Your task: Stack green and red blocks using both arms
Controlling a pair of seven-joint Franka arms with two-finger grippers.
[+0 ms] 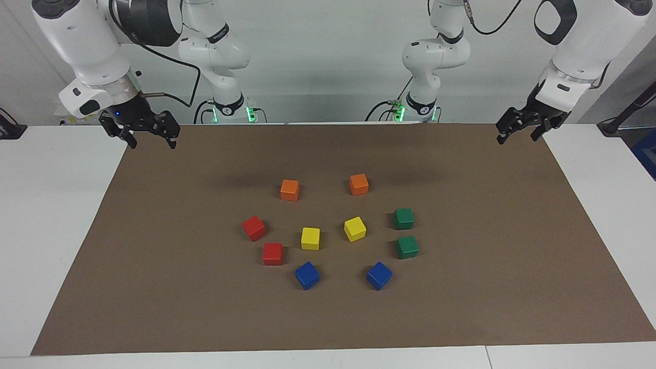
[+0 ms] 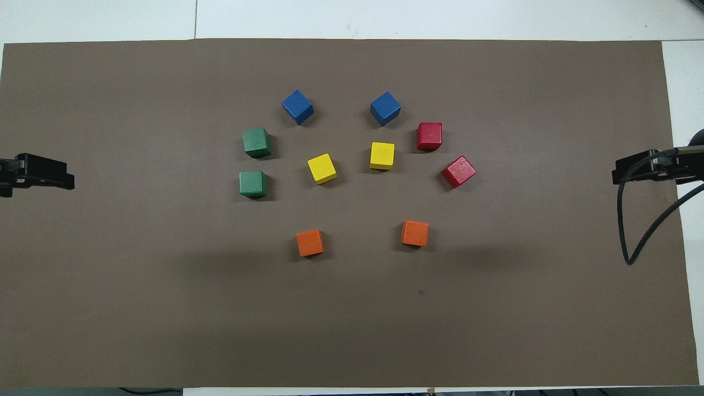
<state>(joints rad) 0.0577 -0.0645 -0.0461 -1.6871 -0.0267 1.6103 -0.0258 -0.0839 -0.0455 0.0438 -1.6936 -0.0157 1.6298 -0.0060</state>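
Observation:
Two green blocks (image 1: pixel 404 218) (image 1: pixel 407 247) sit side by side on the brown mat toward the left arm's end; the overhead view shows them too (image 2: pixel 256 142) (image 2: pixel 253 183). Two red blocks (image 1: pixel 254 228) (image 1: pixel 272 253) lie toward the right arm's end, the same pair as (image 2: pixel 458 171) (image 2: pixel 429 136). All of them rest singly, none stacked. My right gripper (image 1: pixel 152 145) hangs open and empty over the mat's short side at its own end, seen from above at the mat's edge (image 2: pixel 646 169). My left gripper (image 1: pixel 517 139) hangs open and empty over the other short side.
Two orange cubes (image 1: pixel 289 189) (image 1: pixel 359 184) lie nearest the robots. Two yellow cubes (image 1: pixel 310 238) (image 1: pixel 354 228) sit in the middle of the group, and two blue cubes (image 1: pixel 307 275) (image 1: pixel 378 275) lie farthest. A black cable (image 2: pixel 627 220) droops from the right gripper.

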